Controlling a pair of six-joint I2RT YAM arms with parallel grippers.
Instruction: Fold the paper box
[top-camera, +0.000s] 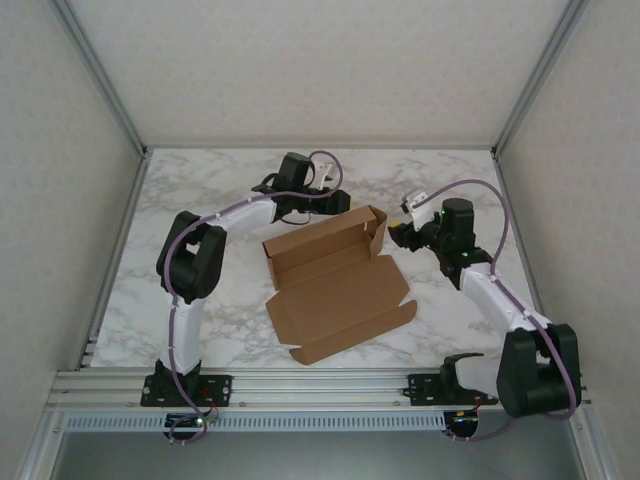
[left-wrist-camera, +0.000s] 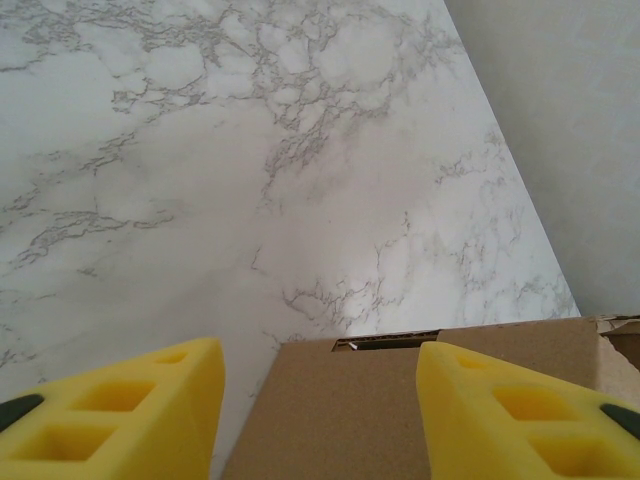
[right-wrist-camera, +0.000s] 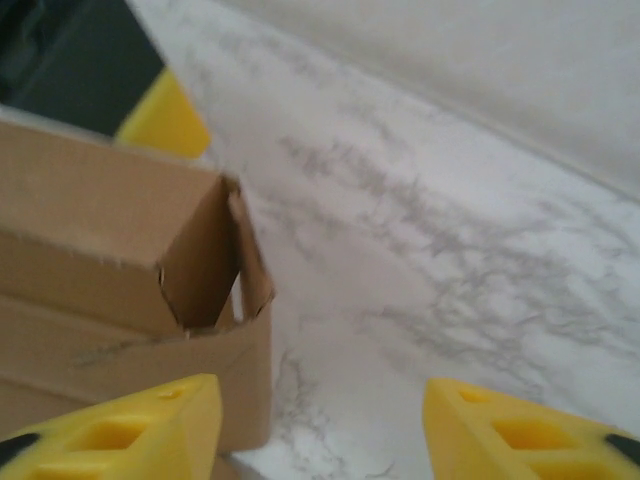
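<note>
At twelve o'clock on the paper box (top-camera: 335, 290), my spread left gripper (left-wrist-camera: 318, 352) straddles the wall to fold it, while my right gripper (right-wrist-camera: 320, 385) hovers spread at two o'clock.

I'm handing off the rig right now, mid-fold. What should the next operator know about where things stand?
Left gripper: open, poised at the far wall of the paper box, not clamped.
Right gripper: open, at the box's far right corner, holding nothing.
Box: mid-table.
Done: far wall and right end flap raised.
Left: near panel lies flat; raise the remaining sides, tuck the tabs, close up.
</note>
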